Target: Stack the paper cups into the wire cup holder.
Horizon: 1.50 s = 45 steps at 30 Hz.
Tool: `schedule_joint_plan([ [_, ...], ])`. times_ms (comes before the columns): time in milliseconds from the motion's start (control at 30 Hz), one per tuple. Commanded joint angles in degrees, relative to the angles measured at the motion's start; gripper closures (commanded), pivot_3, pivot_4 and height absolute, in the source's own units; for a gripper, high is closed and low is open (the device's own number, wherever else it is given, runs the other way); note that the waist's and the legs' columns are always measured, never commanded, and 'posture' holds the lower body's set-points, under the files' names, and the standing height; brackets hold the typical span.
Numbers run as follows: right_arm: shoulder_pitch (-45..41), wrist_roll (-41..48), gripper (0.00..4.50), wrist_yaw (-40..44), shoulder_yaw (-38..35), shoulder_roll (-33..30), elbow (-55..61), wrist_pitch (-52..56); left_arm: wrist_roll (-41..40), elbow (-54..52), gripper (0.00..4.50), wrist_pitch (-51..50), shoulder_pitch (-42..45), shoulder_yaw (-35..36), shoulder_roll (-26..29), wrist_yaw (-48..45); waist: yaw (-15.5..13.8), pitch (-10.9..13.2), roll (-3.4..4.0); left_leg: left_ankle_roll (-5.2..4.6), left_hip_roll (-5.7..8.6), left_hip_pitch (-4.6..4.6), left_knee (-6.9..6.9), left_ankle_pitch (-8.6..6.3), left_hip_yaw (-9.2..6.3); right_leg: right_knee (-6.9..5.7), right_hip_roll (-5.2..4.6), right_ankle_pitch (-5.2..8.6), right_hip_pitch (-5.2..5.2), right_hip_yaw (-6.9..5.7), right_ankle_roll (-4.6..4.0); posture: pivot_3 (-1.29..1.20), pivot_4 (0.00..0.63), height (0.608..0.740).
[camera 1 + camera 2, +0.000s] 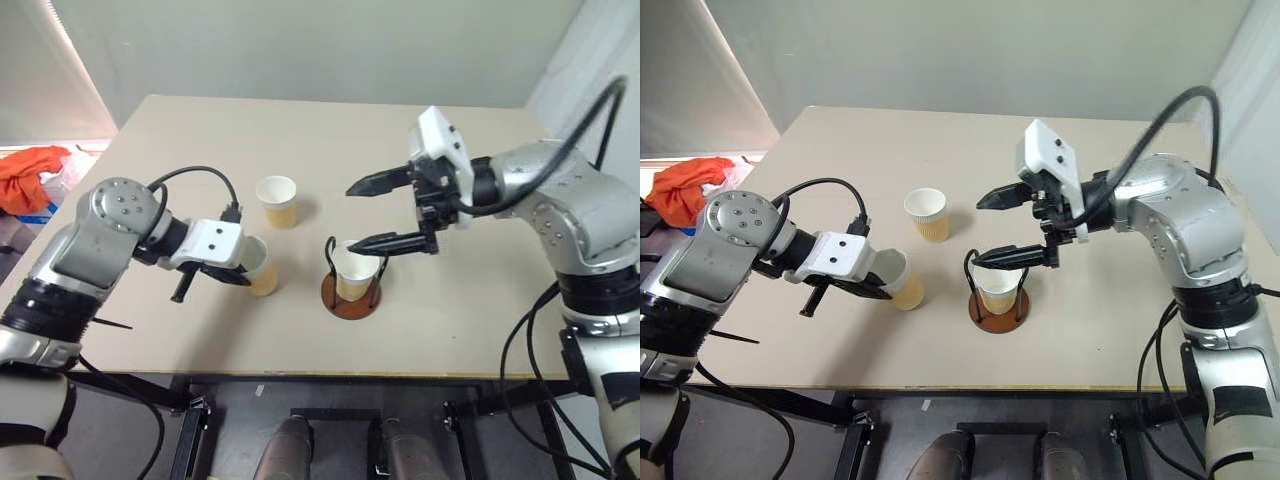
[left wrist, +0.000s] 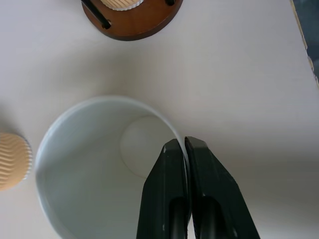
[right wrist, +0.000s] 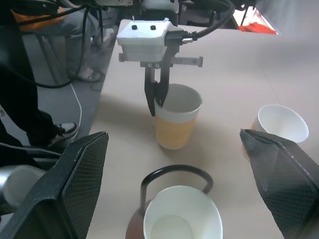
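The left gripper (image 3: 158, 102) is pinched shut on the rim of a cup (image 1: 262, 268), one finger inside the white wall and one outside, as its wrist view shows. That cup is held tilted just off the bench (image 1: 480, 320), at about 9 o'clock from the holder (image 1: 352, 295) and near it. The holder's brown disc sits near the bench's front edge with a second cup (image 1: 355, 272) upright inside its wire loops. The right gripper (image 1: 378, 214) hangs just above that cup with its jaws spread wide and nothing between them. A third cup (image 1: 278, 201) stands alone at about 11 o'clock from the holder, apart from both grippers. An orange cloth (image 1: 32, 175) lies beyond the bench's left edge.
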State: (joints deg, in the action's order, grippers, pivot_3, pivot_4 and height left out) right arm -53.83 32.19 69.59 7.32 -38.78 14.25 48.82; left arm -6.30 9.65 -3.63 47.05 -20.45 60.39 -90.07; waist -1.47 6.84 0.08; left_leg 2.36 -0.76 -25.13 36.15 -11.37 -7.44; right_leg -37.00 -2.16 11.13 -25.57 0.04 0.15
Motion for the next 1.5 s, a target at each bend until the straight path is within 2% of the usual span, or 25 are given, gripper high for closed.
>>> schedule_joint_plan([
  [33, 6.7, 4.4, 0.0, -0.2, -8.6, -2.9, 6.2, -2.0, -10.4, -0.7, 4.46, -0.4, 8.8, -0.7, 2.3, -2.4, -0.2, 0.0, -0.05, 0.0, 0.01, -0.01, 0.01, 0.0, 0.0, 0.02, 0.0, -0.03, 0.0, 0.0, 0.04, 0.0, 0.15, 0.74],
  [100, 14.5, 5.2, 0.0, -0.3, -13.3, -5.5, 9.7, -3.6, -16.4, 0.1, 4.46, -0.4, 14.6, -2.7, 2.8, -2.4, -0.7, -0.1, -0.28, -0.02, 0.02, -0.11, 0.03, 0.01, -0.04, 0.1, 0.0, -0.09, 0.02, -0.02, 0.16, 0.0, 0.15, 0.74],
  [233, 29.5, 7.6, 0.0, -2.5, -25.0, -8.2, 15.0, -5.3, -26.1, 1.6, 4.46, 0.8, 23.9, -8.3, 2.8, -2.4, -1.1, -0.1, -0.26, -0.12, 0.09, -0.29, 0.19, -0.09, 0.03, 0.27, -0.09, -0.28, 0.04, 0.02, 0.63, 0.0, 0.15, 0.74],
  [333, 39.4, 8.1, 0.0, -4.1, -32.2, -9.4, 18.3, -5.8, -31.4, 1.9, 4.46, 3.7, 28.4, -14.3, 2.2, -2.4, -1.0, -0.1, -0.25, -0.17, 0.13, -0.21, 0.25, -0.14, 0.21, 0.28, -0.15, -0.38, 0.09, 0.15, 1.02, 0.0, 0.15, 0.74],
  [400, 42.9, 9.4, 0.0, -5.4, -34.6, -9.9, 20.2, -5.3, -33.1, 2.8, 4.46, 6.6, 30.7, -18.5, 1.7, -2.4, -0.9, -0.1, -0.26, -0.17, 0.12, -0.14, 0.28, -0.14, 0.21, 0.29, -0.15, -0.34, 0.16, 0.18, 1.12, 0.0, 0.15, 0.74],
  [500, 45.3, 11.8, 0.0, -8.6, -36.6, -10.0, 23.1, -4.5, -33.8, 6.1, 4.46, 12.4, 35.5, -26.2, -1.5, -2.4, -0.3, 0.0, -0.27, -0.2, 0.1, -0.03, 0.36, -0.09, 0.37, 0.32, -0.12, -0.09, 0.43, 0.3, 1.03, 0.0, 0.15, 0.74],
  [600, 45.9, 14.2, 0.0, -11.6, -37.1, -10.3, 25.3, -3.7, -33.5, 10.4, 4.46, 17.5, 39.1, -32.0, -4.8, -2.4, -0.2, 0.0, -0.26, -0.32, 0.13, 0.1, 0.57, 0.01, 0.35, 0.48, -0.06, -0.17, 0.76, 0.37, 1.28, 0.0, 0.15, 0.74],
  [667, 47.6, 16.3, 0.0, -13.4, -38.6, -10.6, 27.4, -2.7, -32.1, 15.4, 4.46, 21.6, 41.9, -35.0, -8.9, -2.4, -0.3, 0.0, -0.24, -0.45, 0.17, 0.1, 0.63, 0.07, 0.33, 0.78, -0.04, -0.13, 0.97, 0.43, 1.74, 0.0, 0.15, 0.74],
  [833, 53.1, 23.6, 0.0, -16.9, -44.7, -12.1, 31.0, 0.5, -33.5, 20.2, 4.46, 27.7, 46.0, -42.5, -12.4, -2.4, -0.5, 0.0, -0.22, -0.76, 0.45, -0.18, 0.96, -0.14, 0.21, 1.06, -0.13, -0.27, 1.02, 0.72, 1.79, 0.0, 0.15, 0.74],
  [933, 55.9, 25.9, 0.0, -19.5, -47.3, -12.4, 32.5, 0.6, -34.2, 22.1, 4.46, 30.2, 47.3, -45.8, -13.6, -2.4, -0.8, 0.0, -0.23, -0.93, 0.69, -0.37, 1.05, -0.42, 0.18, 1.1, -0.23, -0.07, 0.96, 0.9, 2.14, 0.0, 0.15, 0.74],
  [1100, 58.9, 28.6, 0.0, -23.5, -48.8, -12.7, 34.8, 0.1, -35.5, 23.8, 4.46, 32.6, 48.2, -49.0, -15.6, -2.4, -1.2, 0.0, -0.18, -0.65, 0.74, -0.83, 1.8, -0.95, 0.33, 1.02, -0.26, -0.02, 0.81, 1.02, 3.11, 0.0, 0.15, 0.74],
  [1500, 63.9, 30.8, 0.0, -26.9, -51.2, -13.6, 36.1, -2.5, -34.6, 26.6, 4.46, 36.5, 48.9, -51.5, -19.2, -2.4, -1.8, 0.0, -0.19, -1.16, 0.86, -0.89, 2.21, -1.67, 0.85, 1.17, -0.47, 0.11, 0.83, 1.43, 3.58, 0.0, 0.15, 0.74],
])
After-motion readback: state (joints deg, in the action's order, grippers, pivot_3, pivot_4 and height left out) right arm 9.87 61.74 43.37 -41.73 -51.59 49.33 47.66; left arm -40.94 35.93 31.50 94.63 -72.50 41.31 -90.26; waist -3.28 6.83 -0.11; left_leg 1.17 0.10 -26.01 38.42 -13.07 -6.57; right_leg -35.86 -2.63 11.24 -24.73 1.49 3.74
